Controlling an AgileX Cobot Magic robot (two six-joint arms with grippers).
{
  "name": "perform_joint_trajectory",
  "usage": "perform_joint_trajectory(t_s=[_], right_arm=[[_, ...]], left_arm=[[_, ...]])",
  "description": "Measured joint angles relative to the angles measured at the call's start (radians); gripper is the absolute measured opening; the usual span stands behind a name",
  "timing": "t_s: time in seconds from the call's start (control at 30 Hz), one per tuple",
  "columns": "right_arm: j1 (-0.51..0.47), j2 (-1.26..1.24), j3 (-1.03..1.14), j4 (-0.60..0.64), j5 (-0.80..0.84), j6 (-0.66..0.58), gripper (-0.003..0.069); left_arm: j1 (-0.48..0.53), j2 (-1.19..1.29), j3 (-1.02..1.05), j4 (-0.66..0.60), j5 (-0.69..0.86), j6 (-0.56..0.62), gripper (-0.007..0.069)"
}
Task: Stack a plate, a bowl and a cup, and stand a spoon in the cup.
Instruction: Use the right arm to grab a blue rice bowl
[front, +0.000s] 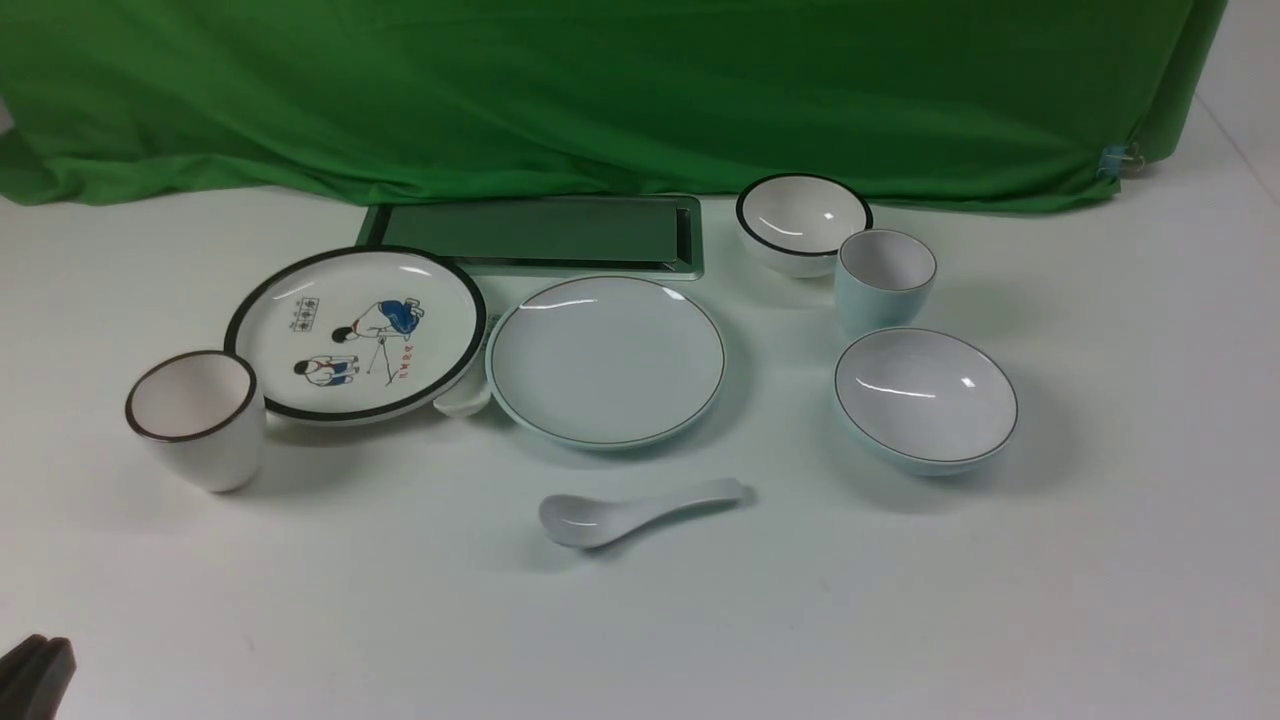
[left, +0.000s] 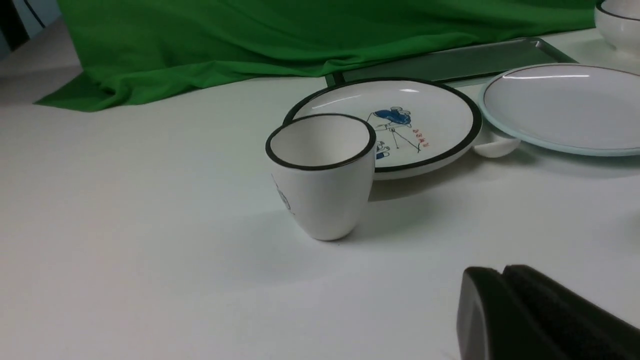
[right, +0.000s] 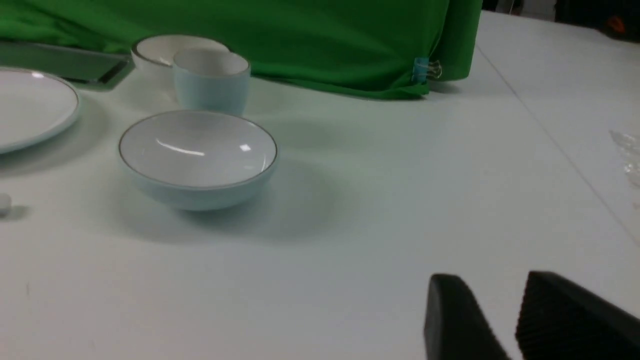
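Observation:
The pale blue plate (front: 606, 360) lies mid-table. The wide pale blue bowl (front: 925, 398) sits to its right, with the pale blue cup (front: 884, 277) just behind the bowl. The white spoon (front: 620, 513) lies in front of the plate, handle pointing right. My left gripper (front: 35, 675) is at the near left corner; in the left wrist view it (left: 502, 272) is shut and empty. My right gripper (right: 492, 280) is outside the front view; its jaws stand apart, empty, well above bare table, well short of the bowl (right: 197, 155) and cup (right: 211, 80).
A black-rimmed cartoon plate (front: 355, 332) and a dark-rimmed white cup (front: 198, 418) stand at the left. A second small white spoon (front: 462, 400) lies between the two plates. A black-rimmed white bowl (front: 803, 222) and a metal tray (front: 535, 235) are at the back, before green cloth (front: 600, 90).

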Motion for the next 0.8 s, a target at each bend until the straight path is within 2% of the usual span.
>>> perform_joint_trajectory(t_s=[0.13, 0.27, 0.3, 0.33, 0.4, 0.43, 0.47, 0.5, 0.53, 0.57, 0.6, 0.63, 0.7, 0.8], right_arm=[[0.000, 0.000, 0.000, 0.000, -0.083, 0.000, 0.0239], [0.000, 0.000, 0.000, 0.000, -0.262, 0.000, 0.0238], [0.000, 0.000, 0.000, 0.000, -0.262, 0.000, 0.0238], [0.000, 0.000, 0.000, 0.000, -0.361, 0.006, 0.0238], [0.000, 0.000, 0.000, -0.001, -0.476, 0.058, 0.0238], [0.000, 0.000, 0.000, -0.001, -0.572, 0.172, 0.0238], [0.000, 0.000, 0.000, -0.001, -0.601, 0.192, 0.0238], [0.000, 0.000, 0.000, -0.001, -0.660, 0.272, 0.0238], [0.000, 0.001, 0.000, -0.001, -0.741, 0.398, 0.0238], [0.000, 0.006, 0.000, 0.000, -0.813, 0.472, 0.0232], [0.000, 0.006, 0.000, 0.000, -0.813, 0.472, 0.0232], [0.000, 0.022, -0.001, -0.001, -0.856, 0.525, 0.0219], [0.000, 0.061, -0.030, -0.001, -0.839, 0.533, 0.0192], [0.000, 0.149, -0.146, -0.001, -0.770, 0.474, 0.0107]], left_arm=[[0.000, 0.000, 0.000, 0.000, -0.124, 0.000, -0.0029], [0.000, 0.000, 0.000, 0.000, -0.374, 0.000, -0.0029], [0.000, 0.000, 0.000, 0.000, -0.374, 0.000, -0.0029], [0.000, 0.000, 0.000, 0.000, -0.474, 0.000, -0.0029], [0.000, 0.000, 0.000, 0.000, -0.571, 0.000, -0.0029], [0.000, 0.000, 0.000, 0.000, -0.636, 0.000, -0.0029], [0.000, 0.000, 0.000, 0.000, -0.645, 0.000, -0.0029], [0.000, 0.000, 0.000, -0.005, -0.688, 0.000, -0.0029], [0.000, 0.000, 0.000, -0.023, -0.735, -0.024, -0.0029], [0.000, 0.000, 0.000, -0.034, -0.778, -0.087, -0.0029], [0.000, 0.000, 0.000, -0.036, -0.785, -0.087, -0.0029], [0.000, 0.000, 0.000, -0.044, -0.823, -0.189, -0.0029], [0.000, 0.000, -0.010, -0.046, -0.830, -0.286, -0.0029], [0.000, 0.050, -0.118, -0.035, -0.715, -0.334, -0.0029]])
